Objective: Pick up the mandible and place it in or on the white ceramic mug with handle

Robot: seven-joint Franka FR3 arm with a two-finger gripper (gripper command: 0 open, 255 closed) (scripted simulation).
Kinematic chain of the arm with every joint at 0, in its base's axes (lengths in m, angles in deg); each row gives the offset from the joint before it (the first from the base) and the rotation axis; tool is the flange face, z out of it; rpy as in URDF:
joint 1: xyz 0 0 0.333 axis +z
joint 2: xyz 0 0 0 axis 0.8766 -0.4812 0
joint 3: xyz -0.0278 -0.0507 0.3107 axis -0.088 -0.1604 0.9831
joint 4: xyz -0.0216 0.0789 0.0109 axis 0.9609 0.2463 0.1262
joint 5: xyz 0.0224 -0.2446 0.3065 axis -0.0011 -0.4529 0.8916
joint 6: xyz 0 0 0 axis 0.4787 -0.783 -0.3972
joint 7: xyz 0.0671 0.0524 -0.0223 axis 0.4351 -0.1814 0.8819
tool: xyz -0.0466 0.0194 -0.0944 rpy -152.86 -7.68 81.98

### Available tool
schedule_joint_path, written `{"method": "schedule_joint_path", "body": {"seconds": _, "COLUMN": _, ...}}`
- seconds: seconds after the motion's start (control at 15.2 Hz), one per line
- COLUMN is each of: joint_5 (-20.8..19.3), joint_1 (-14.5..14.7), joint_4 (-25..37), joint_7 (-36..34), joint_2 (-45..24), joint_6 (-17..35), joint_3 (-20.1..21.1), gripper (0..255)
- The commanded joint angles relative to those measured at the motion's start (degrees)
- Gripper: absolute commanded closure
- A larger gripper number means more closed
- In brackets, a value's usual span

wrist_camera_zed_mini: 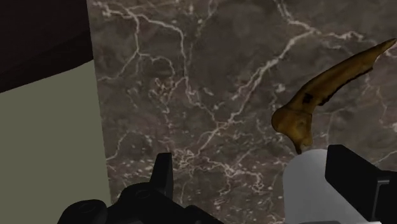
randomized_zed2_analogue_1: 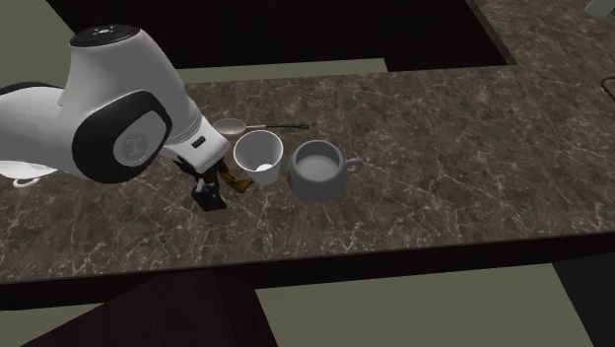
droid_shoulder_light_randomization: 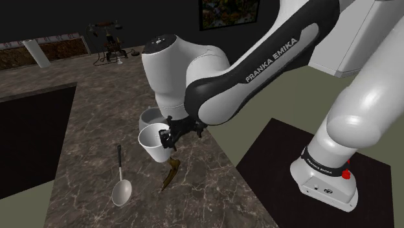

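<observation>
Black claw (wrist_camera_zed_mini: 254,167) spread and empty, presumably to straddle the brown curved bone mandible (wrist_camera_zed_mini: 324,89) lying flat on dark marbled worktop (wrist_camera_zed_mini: 191,76) beside one finger.

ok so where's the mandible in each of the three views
Shoulder view: the brown mandible lies on the counter just below the handleless white cup, right of the spoon.
Second exterior view: a brown sliver at that cup's lower left.
Wrist view: curved bone beside the cup.
Shared landmark: the handleless white cup.
</observation>
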State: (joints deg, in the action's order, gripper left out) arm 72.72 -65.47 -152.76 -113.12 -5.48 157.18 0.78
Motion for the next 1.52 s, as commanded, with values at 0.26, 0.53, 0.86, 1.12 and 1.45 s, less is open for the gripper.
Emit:
{"method": "schedule_joint_path", "body": {"seconds": 0.26, "joint_5": -17.76, "joint_1": 3.66, "joint_4": 9.44, "joint_7": -19.34, "joint_2": -18.91, "joint_6": -0.32, "joint_3": 0.52, "gripper": 0}}
{"method": "schedule_joint_path", "body": {"seconds": 0.53, "joint_5": -20.29, "joint_1": 4.55, "joint_4": 8.55, "joint_7": -20.99, "joint_2": -21.11, "joint_6": 2.00, "joint_3": -1.01, "gripper": 0}}
{"method": "schedule_joint_path", "body": {"seconds": 0.86, "joint_5": -22.74, "joint_1": 5.25, "joint_4": 7.94, "joint_7": -22.58, "joint_2": -23.22, "joint_6": 3.96, "joint_3": -2.33, "gripper": 0}}
{"method": "schedule_joint_path", "body": {"seconds": 1.12, "joint_5": -22.74, "joint_1": 5.25, "joint_4": 7.94, "joint_7": -22.58, "joint_2": -23.22, "joint_6": 3.95, "joint_3": -2.34, "gripper": 0}}
{"method": "schedule_joint_path", "body": {"seconds": 1.45, "joint_5": -22.73, "joint_1": 5.25, "joint_4": 7.94, "joint_7": -22.58, "joint_2": -23.21, "joint_6": 3.95, "joint_3": -2.33, "gripper": 255}}
